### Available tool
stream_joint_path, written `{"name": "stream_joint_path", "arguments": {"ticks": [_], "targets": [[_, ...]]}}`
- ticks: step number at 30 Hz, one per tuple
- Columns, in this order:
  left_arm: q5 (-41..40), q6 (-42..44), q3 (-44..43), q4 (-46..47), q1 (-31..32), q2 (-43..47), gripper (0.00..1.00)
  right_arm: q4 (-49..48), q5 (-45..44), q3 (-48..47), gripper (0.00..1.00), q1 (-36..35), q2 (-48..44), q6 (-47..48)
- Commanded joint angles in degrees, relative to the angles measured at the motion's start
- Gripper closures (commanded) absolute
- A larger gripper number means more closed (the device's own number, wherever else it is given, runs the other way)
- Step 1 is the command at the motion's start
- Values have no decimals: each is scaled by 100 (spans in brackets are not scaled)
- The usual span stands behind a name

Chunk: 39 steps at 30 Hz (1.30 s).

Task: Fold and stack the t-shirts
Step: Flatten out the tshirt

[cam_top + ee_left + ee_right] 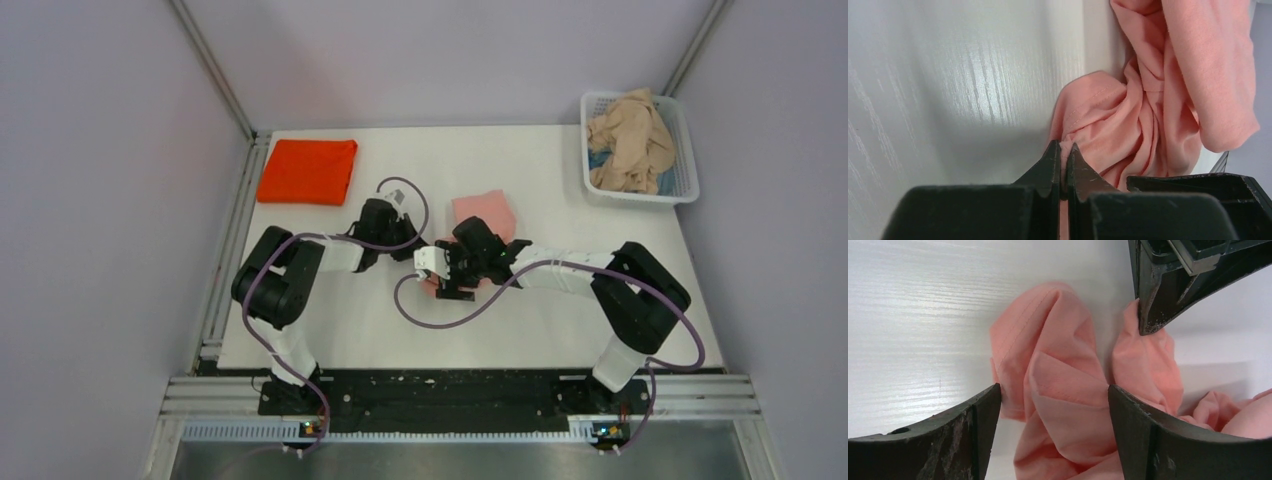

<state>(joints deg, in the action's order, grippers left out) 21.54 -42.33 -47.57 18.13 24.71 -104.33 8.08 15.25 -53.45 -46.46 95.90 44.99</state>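
The left claw is closed on a hem of the salmon-pink t-shirt, crumpled at the centre of the table; the right claw stands open astride a fold. The orange-red t-shirt lies by the upper left edge, the beige t-shirt in the basket upper right; bare table lies lower left.

The left gripper and right gripper crowd mid-table, nearly touching over the bunched salmon-pink t-shirt. Bare table lies lower left, the folded orange-red t-shirt far left and the basket far right.
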Motion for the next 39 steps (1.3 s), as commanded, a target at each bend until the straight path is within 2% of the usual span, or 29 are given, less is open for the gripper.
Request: {"name": "stream_joint_path", "arguments": {"ticks": [1, 6, 8, 11, 17, 20, 23, 24, 28, 33, 37, 39], "targets": [[-63, 19, 80, 297, -50, 183, 100, -322, 334, -195, 24, 47, -133, 9], [-293, 62, 244, 211, -63, 369, 100, -363, 470, -59, 30, 64, -324, -22], [-327, 82, 278, 187, -63, 424, 100, -368, 500, -63, 44, 107, -286, -38], [-350, 114, 300, 175, -63, 505, 100, -338, 435, -157, 58, 150, -131, -92], [-361, 176, 305, 165, -63, 571, 100, -328, 452, -381, 60, 163, 219, -161], [-352, 181, 299, 160, -63, 578, 100, -371, 525, -422, 74, 163, 311, -220], [-467, 230, 320, 110, -67, 673, 100, -532, 299, -353, 96, 162, 211, -363], [-588, 253, 318, 41, -78, 723, 100, -594, 178, -290, 100, 165, 101, -425], [-1119, 231, 304, -419, -259, 1060, 100, -1087, -394, 306, 100, 168, -733, -825], [-1306, 237, 524, -600, -660, 1870, 100, -2218, -2459, 1233, 100, 257, -2313, -2390], [-1874, 357, 459, -1096, -731, 2649, 100, -2387, -3874, 1527, 100, 484, -3637, -3766], [-2258, 421, 394, -1328, -733, 3065, 100, -2313, -4156, 1543, 100, 709, -4084, -4137]]}}
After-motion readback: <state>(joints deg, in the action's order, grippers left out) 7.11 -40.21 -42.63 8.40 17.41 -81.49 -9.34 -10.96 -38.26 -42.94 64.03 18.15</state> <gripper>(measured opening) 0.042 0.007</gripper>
